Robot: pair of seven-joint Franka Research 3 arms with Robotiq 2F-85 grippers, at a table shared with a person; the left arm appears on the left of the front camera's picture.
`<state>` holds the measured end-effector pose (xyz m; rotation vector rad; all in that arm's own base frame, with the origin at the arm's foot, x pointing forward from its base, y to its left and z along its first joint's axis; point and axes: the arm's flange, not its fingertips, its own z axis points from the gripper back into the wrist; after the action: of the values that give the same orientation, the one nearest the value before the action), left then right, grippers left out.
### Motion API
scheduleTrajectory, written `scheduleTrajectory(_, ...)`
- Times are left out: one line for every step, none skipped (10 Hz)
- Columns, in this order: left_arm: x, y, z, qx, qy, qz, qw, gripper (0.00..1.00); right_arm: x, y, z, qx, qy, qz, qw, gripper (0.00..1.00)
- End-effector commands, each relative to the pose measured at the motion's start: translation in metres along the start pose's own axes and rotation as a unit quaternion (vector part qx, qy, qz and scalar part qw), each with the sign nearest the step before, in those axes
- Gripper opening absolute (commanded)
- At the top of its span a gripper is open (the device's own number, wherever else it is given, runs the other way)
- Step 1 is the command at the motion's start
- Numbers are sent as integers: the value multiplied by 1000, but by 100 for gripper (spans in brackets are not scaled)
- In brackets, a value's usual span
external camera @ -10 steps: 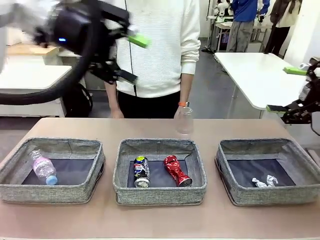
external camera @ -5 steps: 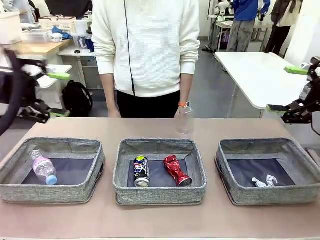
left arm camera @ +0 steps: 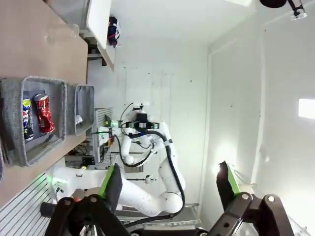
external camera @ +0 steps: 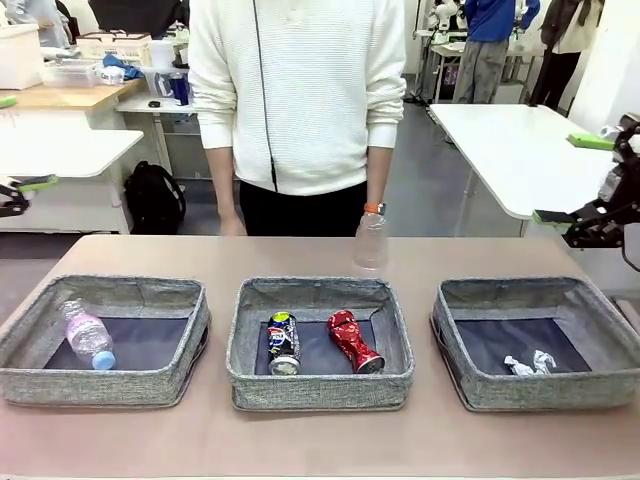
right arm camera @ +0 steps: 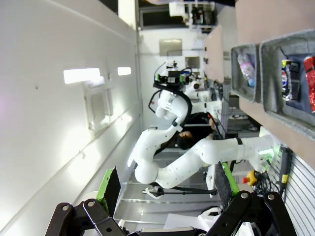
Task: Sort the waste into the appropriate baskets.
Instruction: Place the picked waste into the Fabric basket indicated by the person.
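On the bench (external camera: 320,440), three baskets hold bottle (external camera: 88,335) by the left edge, both cans (external camera: 283,343) centrally, scraps (external camera: 529,364) right; the clear cup (external camera: 370,240) stands near the far edge. Both grippers' fingers (left arm camera: 112,183) stand apart, empty.

Left hand (left arm camera: 170,184) and right hand (right arm camera: 167,189) both open, off-table.

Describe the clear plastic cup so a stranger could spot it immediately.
Find the middle grey basket of three on the brown table. Just beyond its far right corner, the clear plastic cup stands upside down below the person's hand. It alone sits outside any basket.
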<state>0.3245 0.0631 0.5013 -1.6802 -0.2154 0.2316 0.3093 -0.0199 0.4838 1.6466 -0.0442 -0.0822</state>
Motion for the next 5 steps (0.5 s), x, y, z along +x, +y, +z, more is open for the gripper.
scheduleTrajectory(-5, -8, -18, 21, 6, -9, 1000, 100, 0, 2, 1, 4, 3, 5, 1000, 100)
scheduleTrajectory(-5, -8, -18, 21, 6, -9, 1000, 100, 0, 2, 1, 4, 3, 5, 1000, 100)
scheduleTrajectory(-5, -8, -18, 21, 6, -9, 1000, 100, 0, 2, 1, 4, 3, 5, 1000, 100)
scheduleTrajectory(-5, -8, -18, 21, 6, -9, 1000, 100, 0, 2, 1, 4, 3, 5, 1000, 100)
scheduleTrajectory(-5, -8, -18, 21, 6, -9, 1000, 100, 0, 2, 1, 4, 3, 5, 1000, 100)
